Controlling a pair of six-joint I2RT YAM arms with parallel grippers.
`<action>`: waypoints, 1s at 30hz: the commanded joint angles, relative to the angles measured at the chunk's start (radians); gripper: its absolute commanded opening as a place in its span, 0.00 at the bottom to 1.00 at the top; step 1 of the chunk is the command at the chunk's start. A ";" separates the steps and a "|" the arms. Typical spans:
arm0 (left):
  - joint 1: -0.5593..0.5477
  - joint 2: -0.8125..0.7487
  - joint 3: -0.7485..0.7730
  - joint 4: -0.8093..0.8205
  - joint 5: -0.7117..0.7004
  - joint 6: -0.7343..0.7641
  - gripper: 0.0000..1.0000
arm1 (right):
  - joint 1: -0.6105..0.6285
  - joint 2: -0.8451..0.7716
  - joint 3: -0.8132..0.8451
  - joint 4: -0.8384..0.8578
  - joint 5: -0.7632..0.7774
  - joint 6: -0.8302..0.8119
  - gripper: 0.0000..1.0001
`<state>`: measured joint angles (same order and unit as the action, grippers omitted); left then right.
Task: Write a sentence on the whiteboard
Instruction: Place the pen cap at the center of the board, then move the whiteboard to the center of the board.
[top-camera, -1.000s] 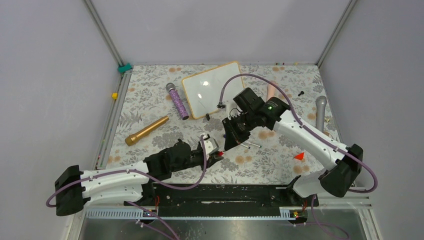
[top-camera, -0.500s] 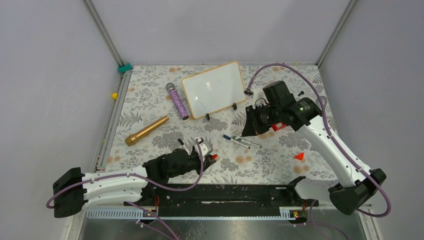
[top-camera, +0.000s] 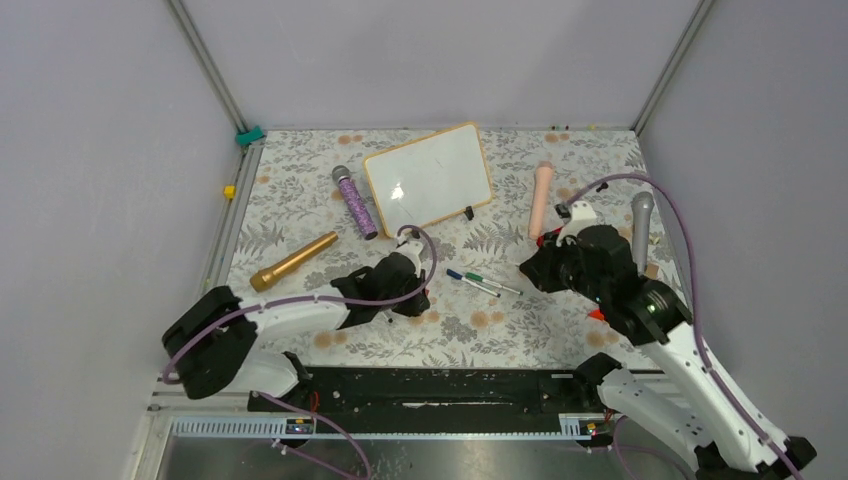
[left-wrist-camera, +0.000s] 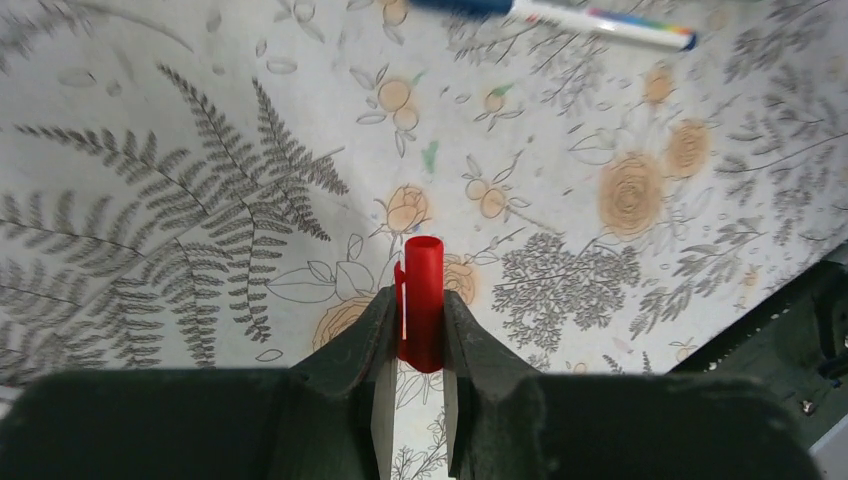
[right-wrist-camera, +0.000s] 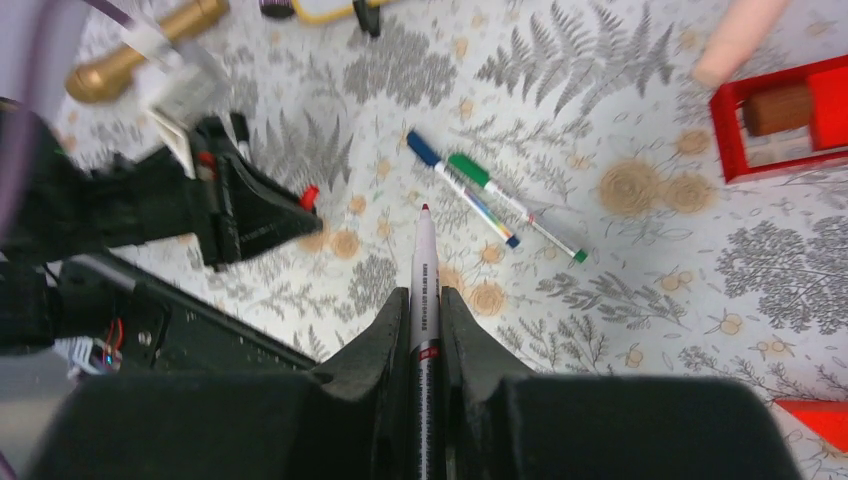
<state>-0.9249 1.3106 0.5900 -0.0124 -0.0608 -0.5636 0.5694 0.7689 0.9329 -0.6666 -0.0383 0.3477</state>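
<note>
- whiteboard (top-camera: 428, 180) lies at 12 o'clock in the top view, slightly turned.
- left gripper (left-wrist-camera: 422, 315) pinches a red cap (left-wrist-camera: 424, 270), at the board's 6 o'clock.
- right gripper (right-wrist-camera: 424, 305) clamps a marker (right-wrist-camera: 424, 250), tip bare, at the board's 4 o'clock.
- two pens (right-wrist-camera: 465, 190) lie between the grippers.

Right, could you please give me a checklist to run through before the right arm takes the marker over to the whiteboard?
1. Tip of the red marker bare, cap off: ok.
2. The right pincer shut on the red marker: ok.
3. The red cap kept in the left pincer: ok.
4. The whiteboard blank, with room to write: ok.
5. The whiteboard steady on its feet: cannot tell.
6. The blue-capped marker and the green-capped marker lying off the board: ok.
</note>
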 joint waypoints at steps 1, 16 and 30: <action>0.020 0.100 0.083 -0.066 0.130 -0.096 0.00 | 0.000 -0.111 -0.060 0.117 0.148 0.073 0.00; 0.021 0.052 0.163 -0.246 -0.001 -0.041 0.75 | 0.000 -0.177 -0.167 0.112 0.092 0.102 0.00; 0.211 -0.490 -0.110 -0.199 -0.053 -0.096 0.89 | 0.001 -0.232 -0.280 0.078 0.279 0.432 0.00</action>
<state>-0.7639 0.9096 0.5537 -0.2523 -0.1284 -0.6300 0.5694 0.5674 0.6788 -0.5919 0.1318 0.6006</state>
